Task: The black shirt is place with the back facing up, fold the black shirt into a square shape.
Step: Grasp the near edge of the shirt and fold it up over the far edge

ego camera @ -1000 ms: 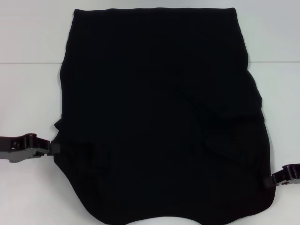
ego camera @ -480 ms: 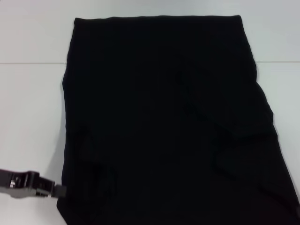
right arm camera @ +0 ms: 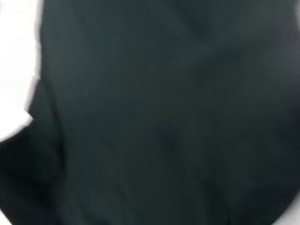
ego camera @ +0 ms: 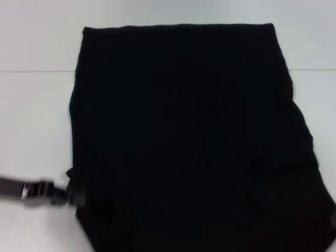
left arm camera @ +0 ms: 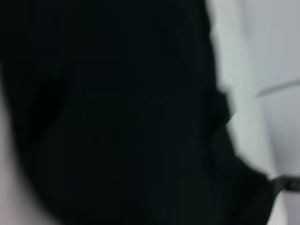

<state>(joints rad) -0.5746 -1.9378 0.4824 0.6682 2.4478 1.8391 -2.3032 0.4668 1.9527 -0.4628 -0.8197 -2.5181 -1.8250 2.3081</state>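
Head view | left pincer (ego camera: 67, 195) at black shirt (ego camera: 184, 136) near-left edge

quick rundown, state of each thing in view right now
large soft black shirt: plain side up on the white table, sides not folded in, near edge lifted, not yet square
left gripper: at the shirt's near left edge
right gripper: hidden behind the shirt's near right corner

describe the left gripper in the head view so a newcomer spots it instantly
Start from the white table, which the big black shirt mostly covers. Follow the shirt's left edge toward its near corner: the left gripper meets it there, a thin dark metal arm, the only rigid thing against soft cloth.
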